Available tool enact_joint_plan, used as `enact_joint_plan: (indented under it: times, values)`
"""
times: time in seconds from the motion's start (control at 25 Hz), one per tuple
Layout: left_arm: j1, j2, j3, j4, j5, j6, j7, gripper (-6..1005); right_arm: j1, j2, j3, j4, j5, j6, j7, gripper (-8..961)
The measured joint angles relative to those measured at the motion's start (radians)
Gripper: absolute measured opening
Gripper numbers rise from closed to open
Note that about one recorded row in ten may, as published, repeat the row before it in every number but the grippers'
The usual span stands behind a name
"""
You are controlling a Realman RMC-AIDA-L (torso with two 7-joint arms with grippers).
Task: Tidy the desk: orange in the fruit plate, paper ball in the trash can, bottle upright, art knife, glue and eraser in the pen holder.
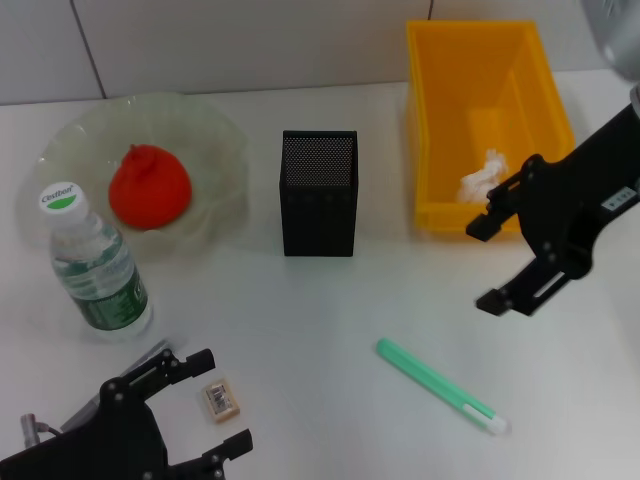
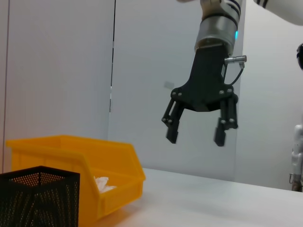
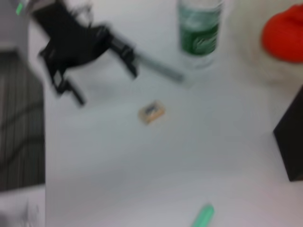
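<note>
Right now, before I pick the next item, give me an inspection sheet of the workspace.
Surface: white desk, no spills seen.
Job's things: orange in fruit plate; paper ball in trash can; bottle upright; eraser and green stick lying on desk; pen holder upright.
Clutter: nothing seen.
End effectors: left end effector open, low beside eraser; right end effector open, raised near trash can.
Cables: short cable at right wrist.
Surroundings: pale wall panels.

The orange (image 1: 149, 186) sits in the pale-green plate (image 1: 215, 130), left of the black mesh holder (image 1: 319, 193); the paper ball (image 1: 481, 177) lies in the yellow bin (image 1: 432, 120) to the holder's right. The bottle (image 1: 92, 259) stands upright front-left of the holder, and the tan eraser (image 1: 221, 399) lies flat on the desk (image 1: 340, 320) in front of it.
</note>
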Motion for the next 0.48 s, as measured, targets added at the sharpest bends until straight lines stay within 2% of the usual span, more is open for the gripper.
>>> enact_joint_plan:
  times: [0.08,0.2,0.36,0.48]
  values:
    - [-0.001,-0.001,-0.001,-0.005,0.0,-0.003,0.0,823,0.008,0.004,-0.013,-0.006,-0.022,-0.017,-0.043,821]
    - [-0.012,-0.002,-0.012,-0.036,-0.002,-0.005,0.003,822,0.012,0.025,-0.074,-0.045,-0.087,-0.042,-0.17,820]
    - [-0.02,-0.002,-0.023,-0.056,-0.003,-0.009,0.009,822,0.005,0.066,-0.172,-0.102,-0.182,-0.041,-0.286,820]
    - [-0.026,-0.004,-0.03,-0.063,-0.007,-0.014,0.011,822,0.003,0.077,-0.228,-0.106,-0.215,-0.037,-0.356,820]
